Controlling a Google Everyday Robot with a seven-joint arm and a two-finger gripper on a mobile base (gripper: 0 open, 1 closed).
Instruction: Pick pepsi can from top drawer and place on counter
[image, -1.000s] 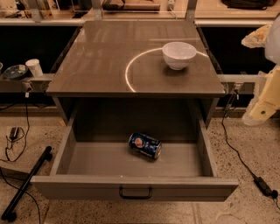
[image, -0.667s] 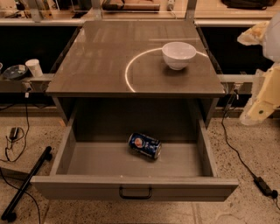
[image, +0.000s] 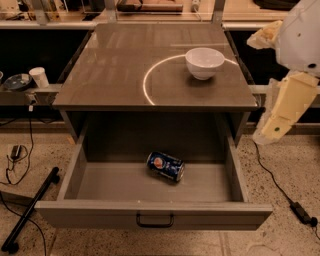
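The pepsi can (image: 165, 166) lies on its side on the floor of the open top drawer (image: 150, 212), near the middle, its logo end pointing back-left. The drawer is pulled fully out below the counter (image: 125, 75), which bears a pale circular arc. My gripper (image: 263, 86) hangs at the right edge of the view, beside the counter's right side and above the floor. It is open and empty, with one cream finger (image: 284, 109) pointing down-left and the other (image: 265, 35) higher up. It is well to the right of the can and above it.
A white bowl (image: 204, 62) stands on the counter's right half, on the arc. A paper cup (image: 38, 77) and a dark dish (image: 18, 81) sit on a shelf at left. Cables (image: 280, 187) and a black bar (image: 30, 210) lie on the floor either side.
My arm and gripper have shifted a little to the left, towards the counter's right edge. The can, drawer and bowl have not moved.
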